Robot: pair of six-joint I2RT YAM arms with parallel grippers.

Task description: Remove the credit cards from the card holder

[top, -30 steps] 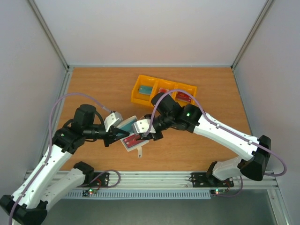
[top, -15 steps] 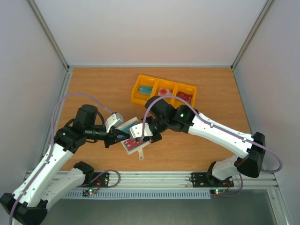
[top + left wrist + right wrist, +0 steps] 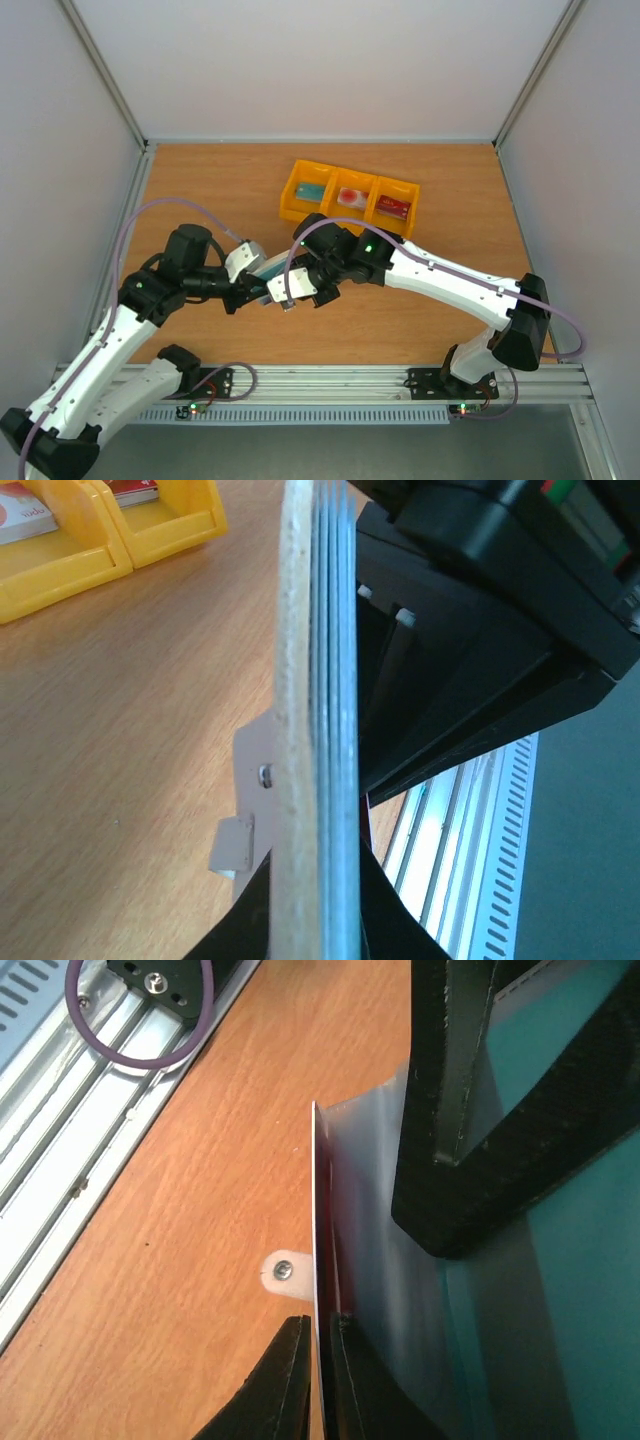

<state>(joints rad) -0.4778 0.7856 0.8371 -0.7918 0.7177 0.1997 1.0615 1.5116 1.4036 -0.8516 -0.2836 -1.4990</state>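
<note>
The left gripper is clamped hard on the card holder, holding it up off the table at mid-left, just near of the yellow tray. It looks like a bracing hold, there so the pouch cannot slide when a card is tugged. The right gripper comes in from the right and meets it almost nose to nose. Its fingertips stand close on either side of a thin edge with a dark red face, by the look of it a dark red card in the translucent pocket. Whether the pads are actually biting cannot be told.

The overhead view gives only the layout: two arms converging on one small bundle, and loose cards lying in the tray's compartments (one to each). The grip itself is buried under black housings.

The right wrist view supplies what is missing. It shows the card edge running between the fingertips, the strap tab lying just left of it, and the left arm's finger pressed on the pocket further up.

The left wrist view shows the holder edge-on, cream skin on the left and blue-grey layers on the right, which looks like more than one pocket.
</note>
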